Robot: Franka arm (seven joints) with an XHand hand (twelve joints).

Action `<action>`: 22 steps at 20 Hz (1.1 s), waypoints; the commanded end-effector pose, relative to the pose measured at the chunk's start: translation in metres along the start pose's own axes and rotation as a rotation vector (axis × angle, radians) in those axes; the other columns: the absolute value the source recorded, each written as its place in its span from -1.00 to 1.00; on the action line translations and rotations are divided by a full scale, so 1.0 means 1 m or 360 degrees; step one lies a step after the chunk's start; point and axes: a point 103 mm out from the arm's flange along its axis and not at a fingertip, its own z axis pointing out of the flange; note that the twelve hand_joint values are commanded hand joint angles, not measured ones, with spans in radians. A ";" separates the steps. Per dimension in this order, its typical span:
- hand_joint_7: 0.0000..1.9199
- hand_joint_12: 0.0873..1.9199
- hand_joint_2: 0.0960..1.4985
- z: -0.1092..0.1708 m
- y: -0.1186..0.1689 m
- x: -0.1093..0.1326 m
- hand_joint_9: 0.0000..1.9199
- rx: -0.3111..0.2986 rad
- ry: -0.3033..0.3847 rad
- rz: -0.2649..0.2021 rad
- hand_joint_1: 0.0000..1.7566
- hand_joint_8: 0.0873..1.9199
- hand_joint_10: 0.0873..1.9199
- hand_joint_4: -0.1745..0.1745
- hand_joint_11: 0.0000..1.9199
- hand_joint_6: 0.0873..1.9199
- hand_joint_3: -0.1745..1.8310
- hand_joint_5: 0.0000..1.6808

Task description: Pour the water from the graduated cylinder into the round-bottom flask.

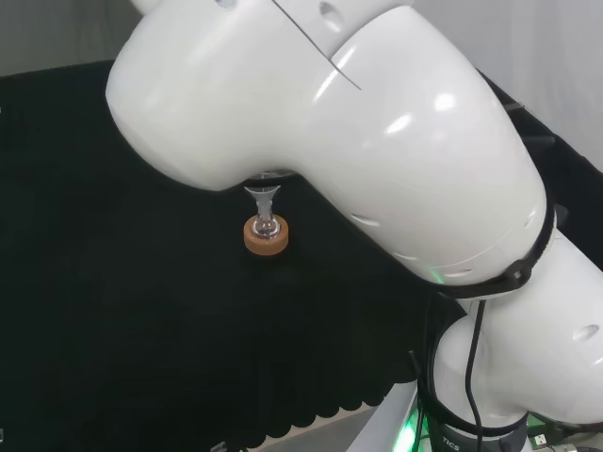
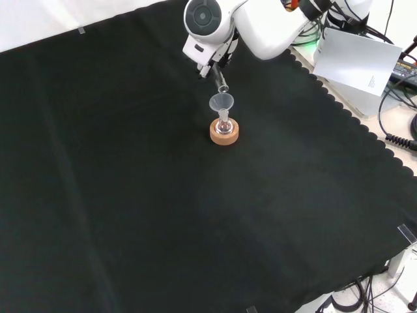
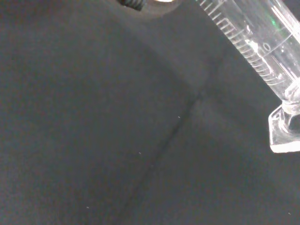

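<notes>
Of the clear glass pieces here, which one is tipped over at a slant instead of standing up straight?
The graduated cylinder is the slanted one, its mouth just above the funnel. The funnel and the round-bottom flask on its cork ring stand upright.

Even, bright overhead light falls on the bench. In the head view, glare spots sit on the white arm link (image 1: 377, 141) at two o'clock. The black cloth (image 2: 130, 195) swallows shadows in the front view. The wrist view is dim and soft; the graduated cylinder (image 3: 258, 42) glints at one o'clock.
</notes>
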 end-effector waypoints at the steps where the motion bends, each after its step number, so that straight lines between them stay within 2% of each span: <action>1: 0.18 -0.22 0.36 -0.009 0.001 0.007 0.58 0.0045 -0.0031 0.0075 0.46 -0.24 -1.00 -1.00 0.24 -0.22 -0.83 0.31; 13: 0.18 -0.22 0.36 -0.013 -0.001 0.010 0.58 0.0038 -0.0048 0.0081 0.46 -0.24 -1.00 -1.00 0.24 -0.22 -0.83 0.31; 17: 0.18 -0.22 0.36 -0.012 -0.001 0.010 0.58 0.0009 -0.0026 0.0075 0.46 -0.24 -1.00 -1.00 0.24 -0.22 -0.83 0.31; 19: 0.18 -0.22 0.36 -0.008 -0.003 0.007 0.58 -0.0024 -0.0015 0.0066 0.46 -0.24 -1.00 -1.00 0.24 -0.22 -0.83 0.31; 22: 0.18 -0.22 0.36 0.004 -0.011 -0.004 0.58 -0.0152 0.0125 0.0034 0.46 -0.24 -1.00 -1.00 0.24 -0.22 -0.83 0.31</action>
